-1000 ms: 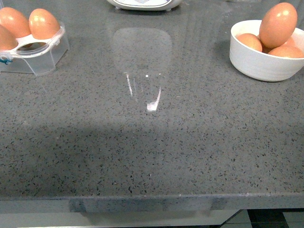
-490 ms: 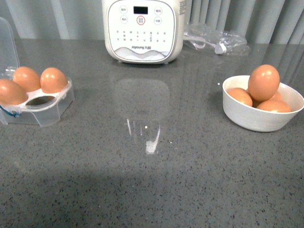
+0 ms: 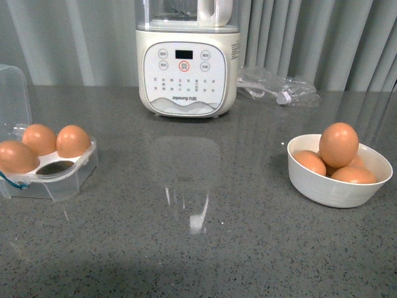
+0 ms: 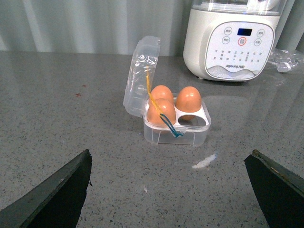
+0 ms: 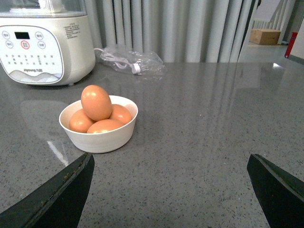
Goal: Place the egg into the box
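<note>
The clear plastic box (image 3: 64, 179) stands at the left of the grey counter with its lid up. It holds three brown eggs, and one front cup (image 3: 54, 167) is empty. An orange-brown egg (image 3: 339, 144) lies on top of other eggs in a white bowl (image 3: 335, 192) at the right. In the left wrist view the box (image 4: 176, 137) lies ahead of my open left gripper (image 4: 171, 156), well apart from it. The right wrist view shows the egg (image 5: 96, 102) and the bowl (image 5: 102, 140) ahead of my open right gripper (image 5: 171, 157). Neither gripper holds anything, and neither appears in the front view.
A white kitchen appliance (image 3: 186, 68) with a button panel stands at the back centre. A clear plastic bag (image 3: 279, 90) with a cable lies to its right. A grey curtain hangs behind the counter.
The front view has swung upward, so the appliance, the curtain and the counter's back now show. The box, bowl and eggs sit as before.
</note>
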Controlling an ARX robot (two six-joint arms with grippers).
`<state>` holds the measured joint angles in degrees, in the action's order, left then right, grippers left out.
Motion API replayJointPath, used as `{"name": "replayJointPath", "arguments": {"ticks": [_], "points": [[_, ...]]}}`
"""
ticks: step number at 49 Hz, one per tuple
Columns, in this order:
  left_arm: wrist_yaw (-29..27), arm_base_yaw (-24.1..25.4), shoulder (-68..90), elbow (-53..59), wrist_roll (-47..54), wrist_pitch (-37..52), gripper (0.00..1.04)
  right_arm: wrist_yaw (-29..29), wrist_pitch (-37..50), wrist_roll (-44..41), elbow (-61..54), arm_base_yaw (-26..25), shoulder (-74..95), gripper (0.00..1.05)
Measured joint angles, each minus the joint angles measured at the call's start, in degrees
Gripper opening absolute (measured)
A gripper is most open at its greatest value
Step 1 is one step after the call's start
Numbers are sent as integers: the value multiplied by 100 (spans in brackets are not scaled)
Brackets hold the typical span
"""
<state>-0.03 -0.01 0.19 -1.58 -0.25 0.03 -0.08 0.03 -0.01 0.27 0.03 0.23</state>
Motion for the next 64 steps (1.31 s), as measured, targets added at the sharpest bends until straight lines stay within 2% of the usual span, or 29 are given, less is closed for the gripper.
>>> {"name": "replayJointPath", "arguments": {"ticks": [17,19,21,23,25,30,33,41,47,52,58,64], "points": [[0,0,0,0,0,0,98,4,0,0,0,2,0,98],[0,0,0,0,0,0,98,297,-160,208,50,94,92,98],[0,0,0,0,0,0,98,922,-415,570,225,280,433,98],[-7,0,0,0,-2,0,98,1252,-317,938,330,352,807,98],[-2,0,0,0,0,0,98,1298,-103,1115,437,372,1211,98],[2,0,0,0,0,0,98,1126,608,1141,734,481,2253,98],[2,0,0,0,0,0,98,824,1034,918,901,549,2841,98],[0,0,0,0,0,0,98,179,2000,-2,1318,638,4304,98],[2,0,0,0,0,0,98,-11,2793,-800,1692,608,5604,98],[0,0,0,0,0,0,98,-424,3156,-1064,1882,601,6179,98],[0,0,0,0,0,0,98,-1239,3473,-1106,2026,608,6572,98],[0,0,0,0,0,0,98,-1163,3698,-1351,2256,643,7121,98]]}}
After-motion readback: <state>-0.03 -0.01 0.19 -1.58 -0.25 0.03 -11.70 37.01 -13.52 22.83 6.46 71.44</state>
